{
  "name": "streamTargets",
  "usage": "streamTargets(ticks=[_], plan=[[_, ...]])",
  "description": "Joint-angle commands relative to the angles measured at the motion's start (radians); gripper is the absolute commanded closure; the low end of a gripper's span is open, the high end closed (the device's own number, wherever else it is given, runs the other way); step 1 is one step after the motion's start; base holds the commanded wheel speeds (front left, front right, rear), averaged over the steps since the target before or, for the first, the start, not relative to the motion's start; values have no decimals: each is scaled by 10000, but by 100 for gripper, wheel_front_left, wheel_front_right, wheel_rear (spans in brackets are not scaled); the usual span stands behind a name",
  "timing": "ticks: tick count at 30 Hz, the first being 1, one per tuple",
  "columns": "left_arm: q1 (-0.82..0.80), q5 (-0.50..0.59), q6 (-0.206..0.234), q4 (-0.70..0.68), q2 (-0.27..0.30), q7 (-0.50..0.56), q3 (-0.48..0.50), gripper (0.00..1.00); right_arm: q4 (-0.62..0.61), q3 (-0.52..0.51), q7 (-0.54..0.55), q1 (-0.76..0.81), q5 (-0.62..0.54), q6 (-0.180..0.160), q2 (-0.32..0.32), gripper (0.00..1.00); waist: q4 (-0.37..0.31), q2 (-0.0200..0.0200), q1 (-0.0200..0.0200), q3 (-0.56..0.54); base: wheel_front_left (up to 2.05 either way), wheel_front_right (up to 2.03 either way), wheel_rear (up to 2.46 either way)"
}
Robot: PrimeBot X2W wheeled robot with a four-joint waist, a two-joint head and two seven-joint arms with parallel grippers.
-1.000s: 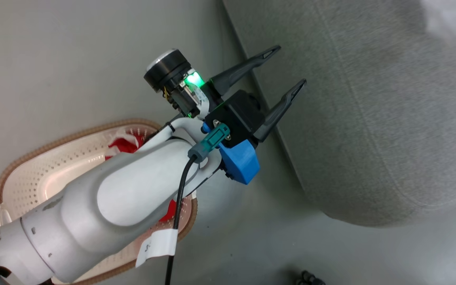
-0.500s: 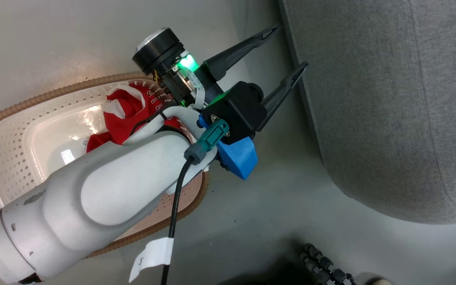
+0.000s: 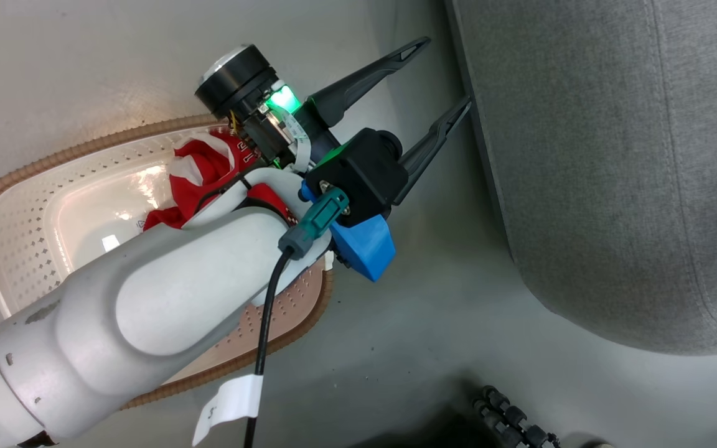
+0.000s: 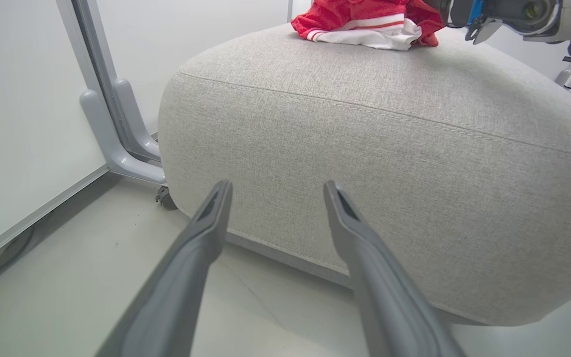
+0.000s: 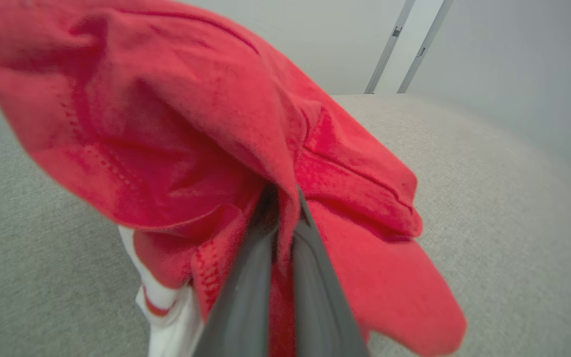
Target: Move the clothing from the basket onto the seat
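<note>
Grey floor (image 3: pixel 396 348) separates the basket (image 3: pixel 28 180) from the seat (image 3: pixel 613 155). Red clothing (image 3: pixel 200 171) lies in the basket, partly under the left arm, whose pincer (image 3: pixel 445 71) is spread wide and empty beside the seat's edge. The right pincer (image 5: pixel 285 208) is clenched on a red garment (image 5: pixel 191 124) over the seat.

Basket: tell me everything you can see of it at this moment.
The basket is cream-white plastic with rows of small holes in its walls, a brown woven-look rim and a glossy bottom. It stands upright on the grey floor, apart from the seat. Red clothing with white trim lies at its seat-side end. The left forearm crosses above, hiding part of it.
</note>
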Motion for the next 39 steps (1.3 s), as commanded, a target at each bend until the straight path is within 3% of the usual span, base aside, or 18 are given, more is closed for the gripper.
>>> streamTargets(ticks=[1, 11, 19, 26, 39], plan=[[22, -21, 40, -7, -6, -99, 27, 0, 62, -17, -34, 34, -17, -1, -122, 0, -18, 0, -1, -152, 0, 0, 0], [663, -471, 103, 583, -421, -1110, 218, 0, -1022, 993, -36, 1710, 65, -1, -354, 0, 166, 0, -1, -1644, 0, 0, 0], [1850, -996, 404, 1351, -851, -1817, 1171, 0, -2895, 1995, -33, 3977, 433, -1, -388, 0, 818, 0, -1, -3573, 0, 0, 0], [3494, -251, 647, 800, -1083, -1834, 3552, 0, -4065, 3292, -34, 4955, 473, -1, -70, 0, 1527, 0, -1, -4932, 0, 0, 0], [6542, 1388, -97, 756, -1957, -1832, 7800, 0, -4650, 5301, -34, 5810, 551, -1, 501, 0, 2796, 0, -1, -6836, 0, 0, 0]])
